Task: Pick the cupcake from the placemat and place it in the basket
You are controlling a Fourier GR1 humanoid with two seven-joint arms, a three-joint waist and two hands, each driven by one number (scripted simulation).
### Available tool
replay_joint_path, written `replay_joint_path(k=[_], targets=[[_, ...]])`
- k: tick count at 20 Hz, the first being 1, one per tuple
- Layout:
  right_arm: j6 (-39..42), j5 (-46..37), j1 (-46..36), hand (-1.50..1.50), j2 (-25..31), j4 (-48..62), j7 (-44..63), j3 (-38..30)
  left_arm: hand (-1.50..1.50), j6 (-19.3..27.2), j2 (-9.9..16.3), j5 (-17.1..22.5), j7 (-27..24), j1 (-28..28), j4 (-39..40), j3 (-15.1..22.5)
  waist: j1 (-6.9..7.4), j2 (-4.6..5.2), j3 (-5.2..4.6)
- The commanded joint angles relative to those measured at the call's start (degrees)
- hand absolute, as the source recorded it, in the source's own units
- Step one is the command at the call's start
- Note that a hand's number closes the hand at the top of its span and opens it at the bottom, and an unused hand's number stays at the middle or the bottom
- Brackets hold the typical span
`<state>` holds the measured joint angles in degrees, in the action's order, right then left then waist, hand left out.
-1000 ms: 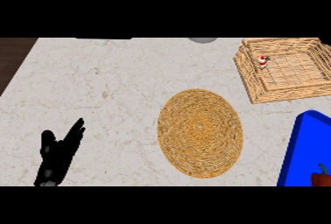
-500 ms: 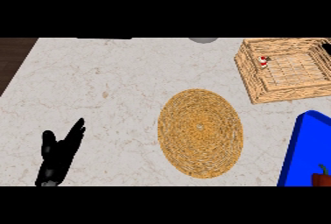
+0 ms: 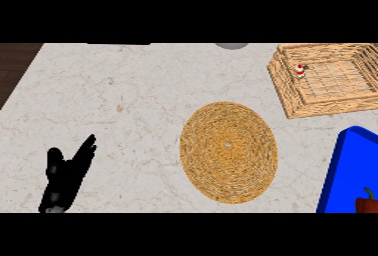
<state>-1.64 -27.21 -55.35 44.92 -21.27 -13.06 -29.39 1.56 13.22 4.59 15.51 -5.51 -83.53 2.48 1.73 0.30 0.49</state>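
The right hand is not seen anywhere in the frame. At the lower right, a blue tray (image 3: 341,170) is cut off by the frame's edge, and only part of a red pepper (image 3: 366,202) on it is shown. At the top edge, a grey round thing (image 3: 232,45) is mostly cut off and cannot be identified.

The cupcake (image 3: 299,70) is found in the upper right, inside the basket (image 3: 294,98), close to its left wall; it is small, and only white with a red top can be made out. The round woven placemat (image 3: 229,151) is laid at the centre with nothing on it. The left hand (image 3: 66,175) is shown at the lower left, fingers straight and released, holding nothing, well apart from the placemat, over the marbled counter (image 3: 125,95).
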Motion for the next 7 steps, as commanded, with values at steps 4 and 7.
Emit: replay_joint_path(k=[4,7], targets=[[1.3,4.2,1.6,-1.50,7.8,5.7,-1.4,-5.7,0.00,-0.5,-0.5,0.1,0.5,0.2,3.2,-0.6,0.13,0.72,-0.32],[4.5,5.5,5.6,-1.50,11.6,6.5,-3.8,-7.1,0.00,2.5,-4.1,-3.0,0.0,-3.0,1.6,3.2,-0.51,0.43,-0.31]])
